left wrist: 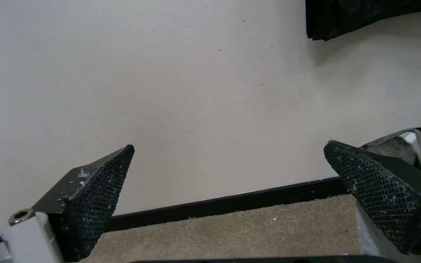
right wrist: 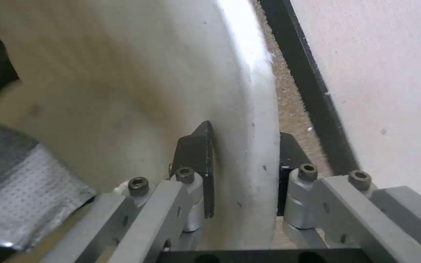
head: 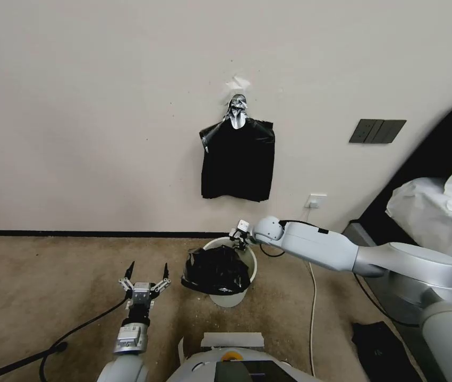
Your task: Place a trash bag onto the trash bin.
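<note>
My right gripper [head: 238, 237] is at the far rim of the trash bin [head: 247, 254], and from the right wrist view I can see its fingers [right wrist: 198, 160] straddling the off-white wall [right wrist: 249, 109], one pad inside, one outside, closing on the plastic itself. That looks like the start of a steadying hold on the bucket, not on any bag.

The trash bag [head: 216, 270] is partly on: glossy black film lies bunched over the near and left side of the rim, spilling a little down the outside. The far side of the rim is bare white, so I judge the job about half done. The bag has yet to be pulled round the rest of the rim and settled into the bucket.

My left gripper [head: 145, 276] hangs over the carpet just left of the bin, fingers [left wrist: 98, 190] spread wide, holding nothing, pointed at the wall and baseboard.

Up on the wall hangs the taped bundle of black bags [head: 238, 159], well apart from the bin. A flat black folded piece [head: 382, 353] lies on the floor to my right.
</note>
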Controlling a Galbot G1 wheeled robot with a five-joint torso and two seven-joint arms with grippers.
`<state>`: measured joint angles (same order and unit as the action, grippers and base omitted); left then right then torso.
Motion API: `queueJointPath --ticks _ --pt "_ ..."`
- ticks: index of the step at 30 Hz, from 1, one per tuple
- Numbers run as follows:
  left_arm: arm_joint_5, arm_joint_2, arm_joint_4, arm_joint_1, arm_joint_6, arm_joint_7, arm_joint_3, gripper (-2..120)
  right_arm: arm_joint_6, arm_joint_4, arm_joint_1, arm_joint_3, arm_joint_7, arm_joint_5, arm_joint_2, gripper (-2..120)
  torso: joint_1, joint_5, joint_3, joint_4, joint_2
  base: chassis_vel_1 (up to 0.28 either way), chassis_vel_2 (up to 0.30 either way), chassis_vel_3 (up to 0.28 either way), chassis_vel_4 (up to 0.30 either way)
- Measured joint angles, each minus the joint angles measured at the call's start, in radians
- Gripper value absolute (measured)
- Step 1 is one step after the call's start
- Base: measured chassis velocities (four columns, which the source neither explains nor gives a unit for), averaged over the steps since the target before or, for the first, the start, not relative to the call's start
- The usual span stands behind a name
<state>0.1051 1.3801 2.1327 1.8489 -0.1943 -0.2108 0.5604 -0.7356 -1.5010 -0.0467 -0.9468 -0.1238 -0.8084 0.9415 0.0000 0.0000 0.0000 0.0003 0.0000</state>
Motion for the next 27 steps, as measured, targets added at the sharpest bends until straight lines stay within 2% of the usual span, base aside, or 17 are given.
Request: queueJointPath --ticks 1,2,4,5,6,7,8,9,10,13,14,17,18,21,27 --pt "0.000 0.000 0.000 0.000 0.000 0.000 0.000 100 0.000 0.000 0.000 0.000 0.000 0.000 0.000 14 0.000 0.0000 0.000 0.0000 0.000 0.000 0.000 0.000 0.000" --pt "0.000 0.002 -0.001 0.000 -0.001 0.000 0.000 100 0.000 -0.027 -0.028 0.036 0.073 -0.074 -0.013 12 0.000 0.0001 0.000 0.0000 0.000 0.000 0.000 0.000 0.000" --pt "-0.005 0.004 -0.008 -0.003 -0.003 -0.004 0.002 100 0.000 -0.094 -0.132 0.176 0.290 -0.258 -0.036 6 0.000 0.0002 0.000 -0.0001 0.000 0.000 0.000 0.000 0.000" --pt "-0.005 0.004 -0.008 -0.003 -0.003 -0.004 0.002 100 0.000 -0.094 -0.132 0.176 0.290 -0.258 -0.036 6 0.000 0.0002 0.000 -0.0001 0.000 0.000 0.000 0.000 0.000" --pt "-0.018 0.000 -0.012 -0.006 -0.004 -0.006 0.006 100 0.000 -0.121 -0.184 0.243 0.400 -0.336 -0.037 3 0.000 -0.0003 0.000 0.0000 0.000 0.000 0.000 0.000 0.000" --pt "-0.037 -0.009 -0.018 -0.011 -0.005 -0.007 0.014 100 -0.001 -0.158 -0.263 0.336 0.558 -0.440 -0.030 2 0.000 -0.0005 0.000 -0.0005 0.000 0.000 0.000 0.000 0.000" --pt "-0.050 -0.016 -0.021 -0.014 -0.005 -0.007 0.020 100 -0.001 -0.174 -0.302 0.380 0.621 -0.478 -0.023 2 0.000 0.0000 0.000 -0.0006 0.000 0.000 0.000 0.000 0.000" --pt "-0.079 -0.028 -0.027 -0.023 -0.005 -0.007 0.035 100 -0.001 -0.224 -0.395 0.481 0.755 -0.548 -0.007 2 0.000 0.0010 0.000 0.0000 0.000 0.000 0.000 0.000 0.000" --pt "-0.079 -0.028 -0.027 -0.023 -0.005 -0.007 0.035 100 -0.001 -0.224 -0.395 0.481 0.755 -0.548 -0.007 2 0.000 0.0010 0.000 0.0000 0.000 0.000 0.000 0.000 0.000" --pt "-0.130 -0.044 -0.028 -0.046 -0.004 -0.011 0.070 100 0.000 -0.329 -0.531 0.628 0.957 -0.625 0.004 2 0.000 -0.0005 0.000 -0.0005 0.000 0.000 0.000 0.000 0.000" --pt "-0.130 -0.044 -0.028 -0.046 -0.004 -0.011 0.070 100 0.000 -0.329 -0.531 0.628 0.957 -0.625 0.004 2 0.000 -0.0005 0.000 -0.0005 0.000 0.000 0.000 0.000 0.000" --pt "-0.156 -0.051 -0.023 -0.061 -0.003 -0.014 0.085 100 0.027 -0.407 -0.624 0.703 1.084 -0.664 0.021 2 0.000 -0.0002 0.000 -0.0005 0.000 0.000 0.000 0.000 0.000" --pt "-0.156 -0.051 -0.023 -0.061 -0.003 -0.014 0.085 100 0.027 -0.407 -0.624 0.703 1.084 -0.664 0.021 2 0.000 -0.0002 0.000 -0.0005 0.000 0.000 0.000 0.000 0.000" --pt "-0.182 -0.060 -0.013 -0.074 -0.003 -0.015 0.099 100 0.080 -0.466 -0.725 0.761 1.170 -0.672 0.053 2 0.000 -0.0002 0.000 0.0001 0.000 0.000 0.000 0.000 0.000" --pt "-0.203 -0.078 -0.007 -0.086 0.003 -0.015 0.116 100 0.151 -0.524 -0.870 0.804 1.261 -0.624 0.109 2 0.000 -0.0001 0.000 -0.0004 0.000 0.000 0.000 0.000 0.000"
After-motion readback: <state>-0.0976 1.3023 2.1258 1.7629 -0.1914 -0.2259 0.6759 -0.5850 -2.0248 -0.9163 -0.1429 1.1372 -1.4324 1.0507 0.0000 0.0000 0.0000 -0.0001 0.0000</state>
